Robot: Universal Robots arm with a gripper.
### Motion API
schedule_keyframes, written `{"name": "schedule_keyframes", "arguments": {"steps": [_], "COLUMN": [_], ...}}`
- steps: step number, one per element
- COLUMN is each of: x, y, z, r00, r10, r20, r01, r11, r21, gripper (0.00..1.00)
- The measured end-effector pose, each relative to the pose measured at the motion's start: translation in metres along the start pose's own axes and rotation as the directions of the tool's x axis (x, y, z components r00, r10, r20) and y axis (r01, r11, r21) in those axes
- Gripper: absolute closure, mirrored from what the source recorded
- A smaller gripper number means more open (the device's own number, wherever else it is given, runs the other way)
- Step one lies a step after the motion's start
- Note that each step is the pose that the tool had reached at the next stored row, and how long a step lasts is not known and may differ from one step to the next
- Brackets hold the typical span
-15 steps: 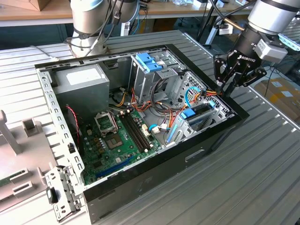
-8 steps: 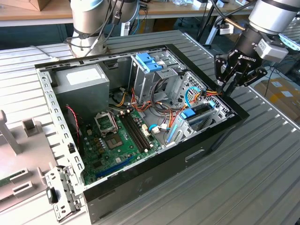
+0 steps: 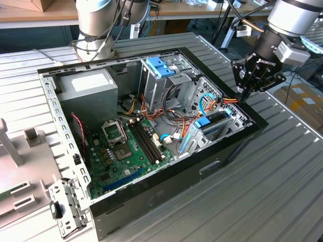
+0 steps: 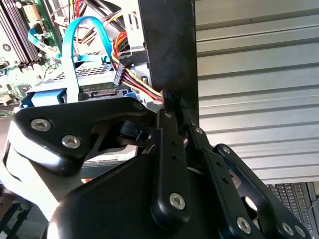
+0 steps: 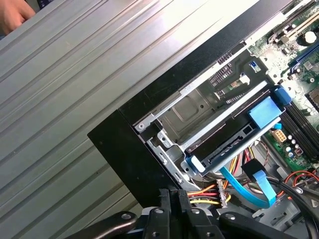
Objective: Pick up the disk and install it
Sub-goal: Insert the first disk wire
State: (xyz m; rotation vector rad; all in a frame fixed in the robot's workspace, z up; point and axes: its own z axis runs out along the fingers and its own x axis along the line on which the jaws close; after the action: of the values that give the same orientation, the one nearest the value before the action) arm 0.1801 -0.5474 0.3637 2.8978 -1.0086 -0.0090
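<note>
The disk [image 3: 216, 120] lies flat in the lower drive bay at the front corner of the open computer case [image 3: 151, 201], held in its blue rail [image 5: 263, 112]. In the first wrist view its dark edge [image 5: 232, 144] shows inside the bay, with a blue data cable [image 5: 244, 186] and a bundle of red and yellow power wires [image 5: 204, 191] close by. My gripper [image 3: 244, 95] hangs just above the case's black rim beside that bay. Its fingers [image 4: 169, 124] are pressed together on the wires.
A grey power-supply box [image 3: 91, 85] fills the case's back corner, and a metal drive cage with a blue latch [image 3: 160, 65] stands behind the bay. The motherboard [image 3: 126, 146] covers the floor. A ribbed metal table [image 3: 272, 191] surrounds the case. A hand [image 5: 10, 15] shows at the table's edge.
</note>
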Motion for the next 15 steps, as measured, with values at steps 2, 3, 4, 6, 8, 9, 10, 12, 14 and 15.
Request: {"name": "schedule_keyframes", "arguments": {"steps": [2, 3, 4, 6, 8, 9, 10, 12, 14, 15], "x": [-0.0001, -0.0001, -0.0001, -0.0002, -0.0002, -0.0001, -0.0004, -0.0016, -0.0041, -0.0068], "y": [-0.0001, -0.0001, -0.0002, -0.0002, -0.0001, 0.0001, 0.0005, 0.0014, 0.0025, 0.0034], "z": [0.0, 0.0, 0.0, -0.0001, -0.0014, -0.0039, -0.0062, -0.0078, -0.0084, -0.0088], "r00": [1.0, 1.0, 1.0, 1.0, 1.0, 1.0, 1.0, 1.0, 1.0, 1.0], "r10": [0.0, 0.0, 0.0, 0.0, 0.0, 0.0, 0.0, 0.0, 0.0, 0.0], "r20": [0.0001, 0.0001, 0.0001, 0.0001, 0.0006, 0.001, 0.0023, 0.0045, 0.0065, 0.008], "r01": [0.0, 0.0, 0.0, 0.0, 0.0, 0.0, 0.0, 0.0, 0.0, 0.0], "r11": [1.0, 1.0, 1.0, 1.0, 1.0, 1.0, 1.0, 1.0, 1.0, 0.9999], "r21": [0.0001, 0.0001, 0.0001, 0.0001, 0.0007, 0.0012, 0.003, 0.0059, 0.0093, 0.012], "gripper": [0.82, 0.82, 0.82, 0.82, 0.82, 0.82, 0.82, 0.82, 0.82, 0.83]}}
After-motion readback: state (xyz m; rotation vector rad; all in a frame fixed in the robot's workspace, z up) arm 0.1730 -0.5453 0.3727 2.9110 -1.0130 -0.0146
